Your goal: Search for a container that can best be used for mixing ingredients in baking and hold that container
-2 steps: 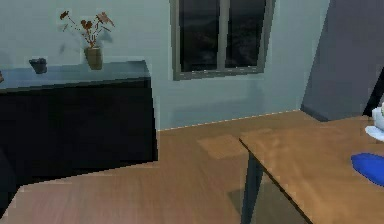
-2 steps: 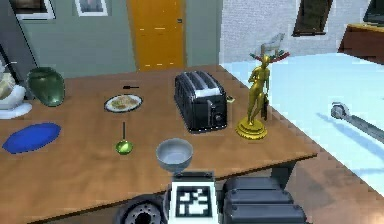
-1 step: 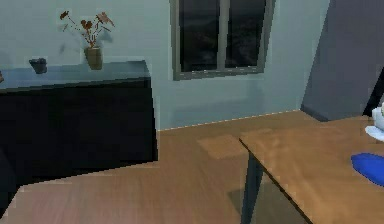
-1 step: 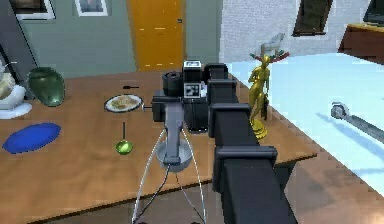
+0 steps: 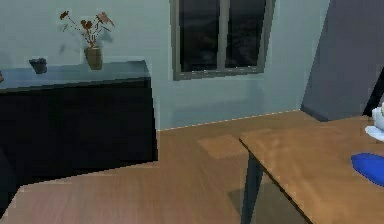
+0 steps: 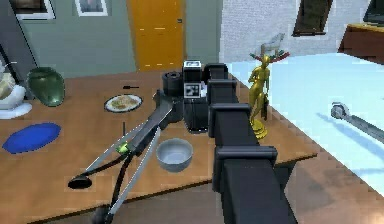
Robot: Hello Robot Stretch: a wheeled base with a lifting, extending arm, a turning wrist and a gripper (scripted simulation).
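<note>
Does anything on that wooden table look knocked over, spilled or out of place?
Nothing stands out: the bowl, the blue plate and the plate of food sit level on the table; the gold statue stands upright.

1. On my arm side view, a bowl [image 6: 175, 153] sits toward the table's [image 6: 85, 125] near edge, just left of the arm [image 6: 245, 170].
2. A plate [image 6: 123, 103] lies behind the bowl, and a statue [image 6: 262, 90] stands by the right edge.
3. Ahead, a vase [image 5: 93, 50] stands on a cabinet [image 5: 75, 120], left of the window [image 5: 222, 35].
</note>
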